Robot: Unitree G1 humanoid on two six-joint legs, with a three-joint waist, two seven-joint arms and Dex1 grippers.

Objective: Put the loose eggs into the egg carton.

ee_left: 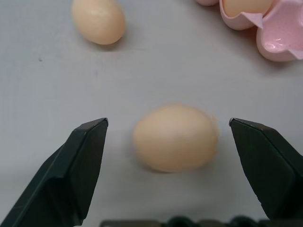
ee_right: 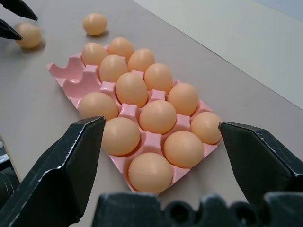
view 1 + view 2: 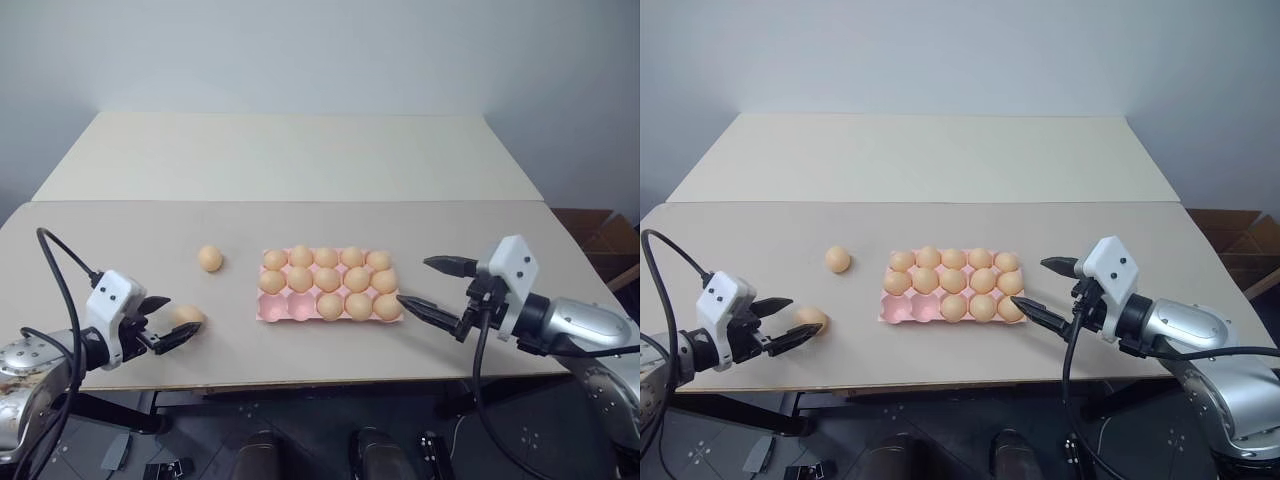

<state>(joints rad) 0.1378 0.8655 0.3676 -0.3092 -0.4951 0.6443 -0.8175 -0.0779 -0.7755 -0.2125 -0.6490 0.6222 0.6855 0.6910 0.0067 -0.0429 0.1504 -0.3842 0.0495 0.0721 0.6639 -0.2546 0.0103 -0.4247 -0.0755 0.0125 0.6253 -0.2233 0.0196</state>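
Observation:
The pink egg carton (image 3: 268, 312) lies mid-table with several eggs in it; the two front-left cups are bare. One loose egg (image 3: 209, 258) rests on the table to the carton's left. A second loose egg (image 1: 175, 137) lies nearer the front edge, between the fingers of my left gripper (image 3: 178, 320), which is open with a gap on each side of the egg. My right gripper (image 3: 414, 281) is open and holds nothing. It hovers at the carton's right end, pointing at it.
The table's front edge (image 3: 330, 380) runs just below both grippers. A second, paler table (image 3: 290, 150) adjoins at the back. A cardboard box (image 3: 600, 235) stands off the table's right end. Black cables trail from both arms.

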